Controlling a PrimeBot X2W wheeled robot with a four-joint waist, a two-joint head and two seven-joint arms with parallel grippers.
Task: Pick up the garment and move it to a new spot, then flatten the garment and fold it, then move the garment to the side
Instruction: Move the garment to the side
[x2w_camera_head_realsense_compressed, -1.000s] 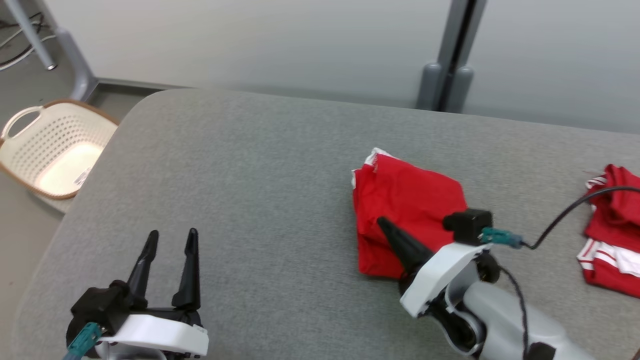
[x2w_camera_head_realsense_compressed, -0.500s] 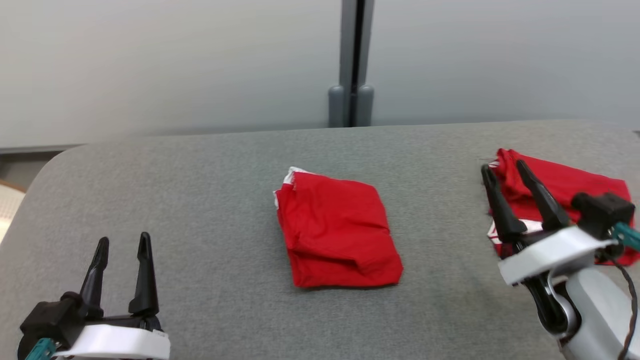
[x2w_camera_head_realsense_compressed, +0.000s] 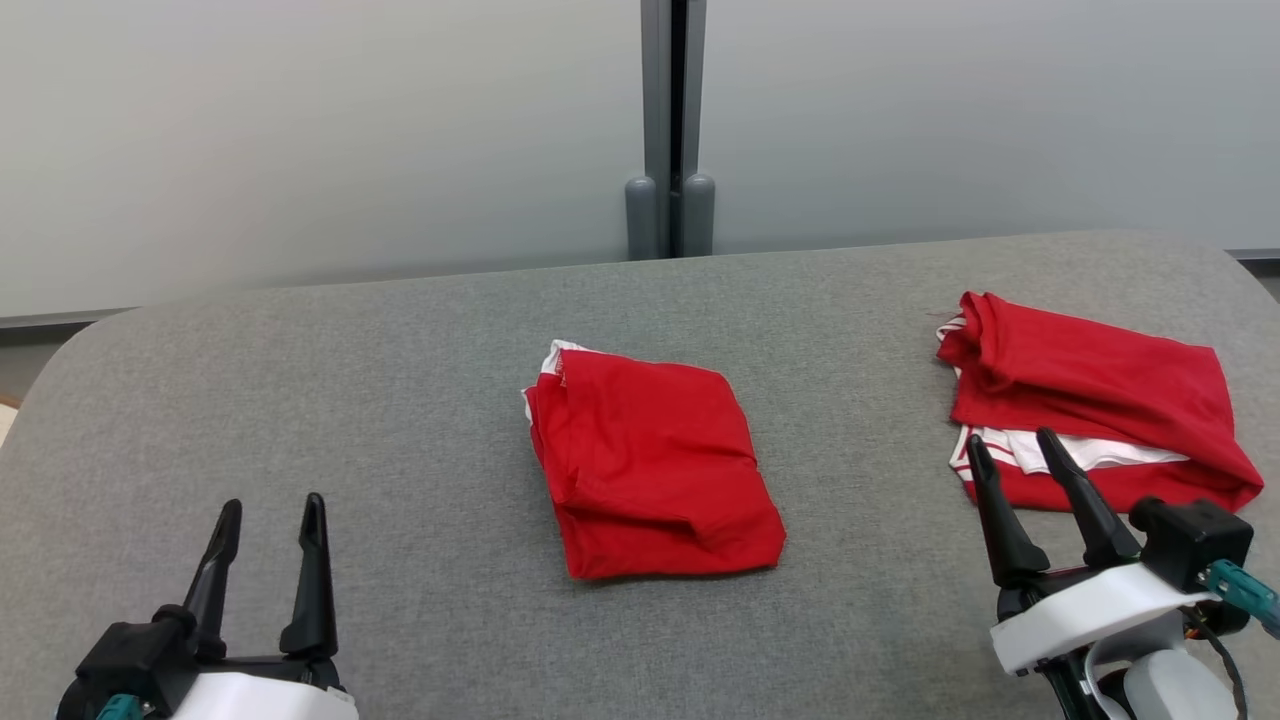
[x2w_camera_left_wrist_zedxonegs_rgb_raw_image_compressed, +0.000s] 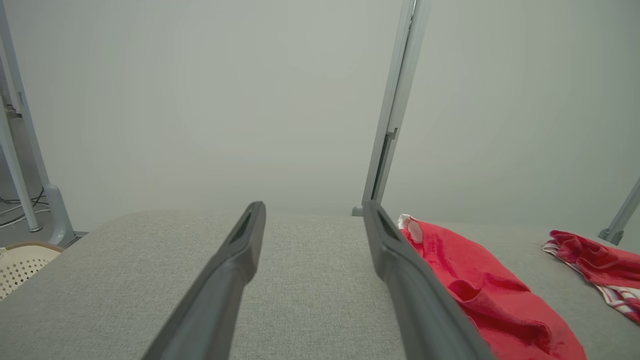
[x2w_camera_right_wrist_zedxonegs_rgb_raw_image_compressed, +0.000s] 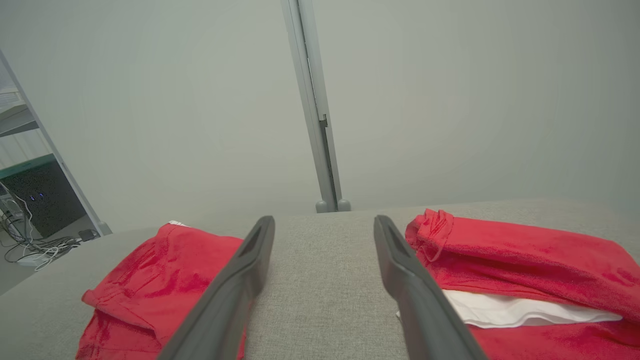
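Note:
The garment (x2w_camera_head_realsense_compressed: 650, 465), red with a white edge at its far left corner, lies folded into a rough square in the middle of the grey table (x2w_camera_head_realsense_compressed: 300, 380). No gripper touches it. My left gripper (x2w_camera_head_realsense_compressed: 273, 502) stands open at the lower left, well clear of the cloth. My right gripper (x2w_camera_head_realsense_compressed: 1010, 437) is open at the lower right. In the left wrist view the garment (x2w_camera_left_wrist_zedxonegs_rgb_raw_image_compressed: 480, 280) lies to the right of the open left gripper (x2w_camera_left_wrist_zedxonegs_rgb_raw_image_compressed: 315, 205). In the right wrist view it (x2w_camera_right_wrist_zedxonegs_rgb_raw_image_compressed: 160, 270) lies to the left of the open right gripper (x2w_camera_right_wrist_zedxonegs_rgb_raw_image_compressed: 324, 218).
A second red garment with white stripes (x2w_camera_head_realsense_compressed: 1090, 410) lies folded at the table's right end, just beyond my right fingertips, and shows in the right wrist view (x2w_camera_right_wrist_zedxonegs_rgb_raw_image_compressed: 520, 255). A cream basket (x2w_camera_left_wrist_zedxonegs_rgb_raw_image_compressed: 20, 262) stands on the floor off the table's left end. A grey wall with a post (x2w_camera_head_realsense_compressed: 668, 120) backs the table.
My right gripper has let go of the garment, opened and drawn back to the lower right. The head camera has swung right, so the garment now sits mid-picture. The left gripper stays open.

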